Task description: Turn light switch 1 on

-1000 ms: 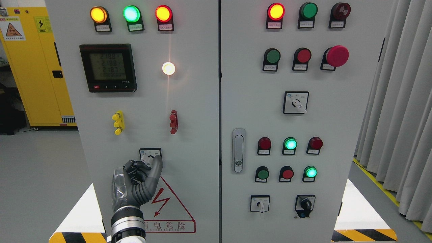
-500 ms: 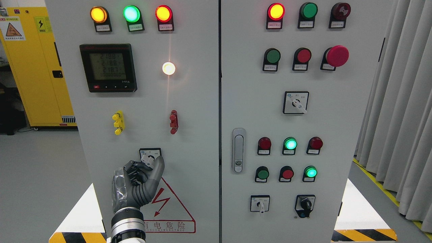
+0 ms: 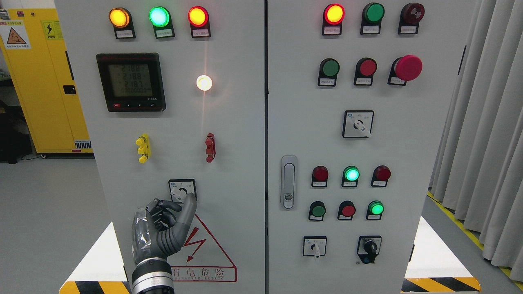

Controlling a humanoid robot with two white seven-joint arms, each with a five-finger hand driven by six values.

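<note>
Change: left hand (image 3: 163, 228) lower than half a second ago, thumb tip now at the lower right corner of light switch 1 (image 3: 182, 190), no longer over its knob.
Meaning: likely release after the turn; white lamp (image 3: 204, 83) above glowing, so probably task done.
Fingers: curled, thumb raised, pinching nothing.
Switch place: lower middle of the left cabinet door (image 3: 233, 163), above the warning triangle (image 3: 204, 249).
Knob axis: diagonal, pointer apparently toward upper left; too small for certainty.
</note>
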